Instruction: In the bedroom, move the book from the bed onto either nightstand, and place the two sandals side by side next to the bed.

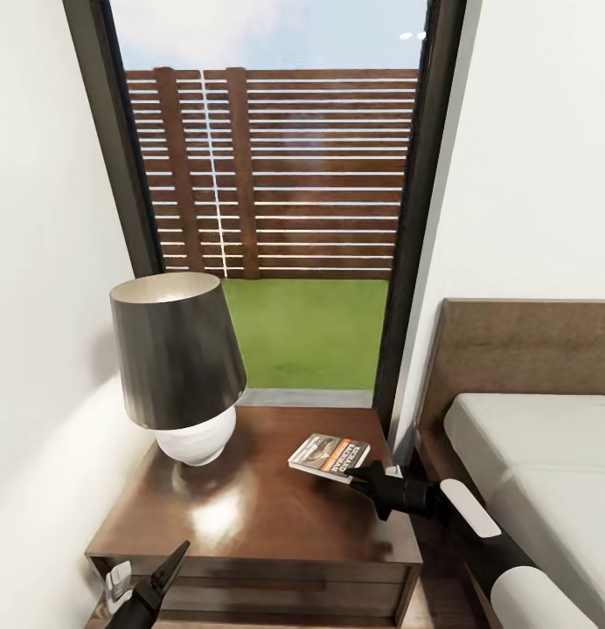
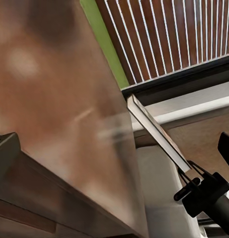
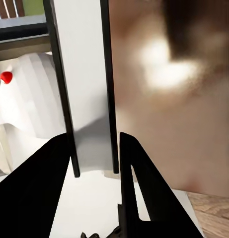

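Observation:
The book (image 1: 327, 456), a thin paperback with an orange band, is held in the air above the right side of the nightstand (image 1: 250, 515) top. My right gripper (image 1: 362, 477) is shut on its near edge. In the right wrist view the book's edge (image 3: 84, 99) sits between the two black fingers (image 3: 144, 188). The book does not rest on the wood but hovers above it. My left gripper (image 1: 167, 568) hangs open by the nightstand's front left corner, holding nothing. The bed (image 1: 538, 454) is at the right. The sandals are out of view.
A lamp (image 1: 180, 367) with a dark shade and white base stands on the left rear of the nightstand. A tall dark-framed window (image 1: 285, 218) behind shows lawn and fence. White wall (image 1: 40, 349) closes in the left side. The bed's headboard (image 1: 530, 345) rises at the right.

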